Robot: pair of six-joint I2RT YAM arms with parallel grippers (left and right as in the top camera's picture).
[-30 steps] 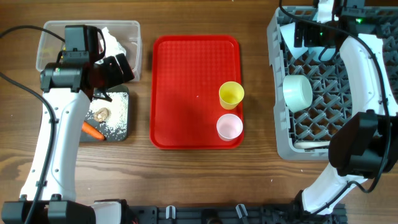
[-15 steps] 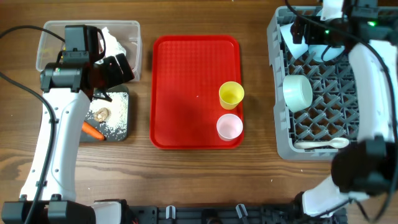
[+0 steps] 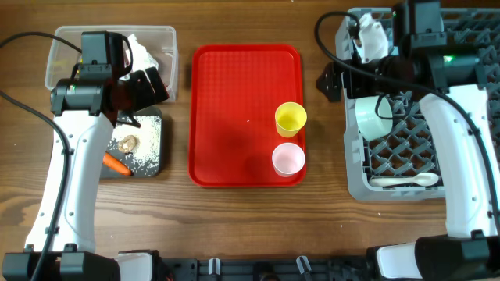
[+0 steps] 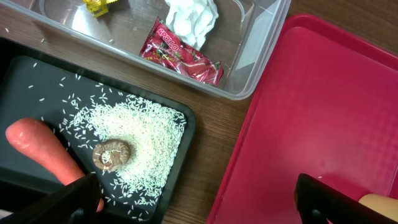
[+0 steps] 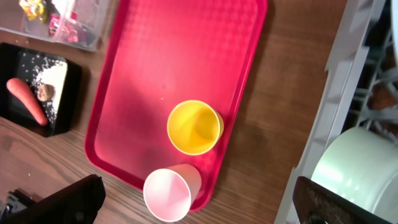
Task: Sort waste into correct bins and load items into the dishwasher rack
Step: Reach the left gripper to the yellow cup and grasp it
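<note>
A yellow cup stands upright on the red tray, and a pink cup stands just in front of it. My right gripper hangs open and empty between the tray and the grey rack. In the rack are a pale bowl and a white spoon. My left gripper is open and empty above the gap between the black tray and the red tray. The carrot, brown lump and rice lie in the black tray.
The clear tub behind the black tray holds a crumpled tissue, a red wrapper and a yellow wrapper. Another pale dish sits at the rack's back left, partly hidden by my right arm.
My right arm has swung from the rack's back toward the left, out past the rack's left edge, uncovering the spoon. The left arm has not moved.
</note>
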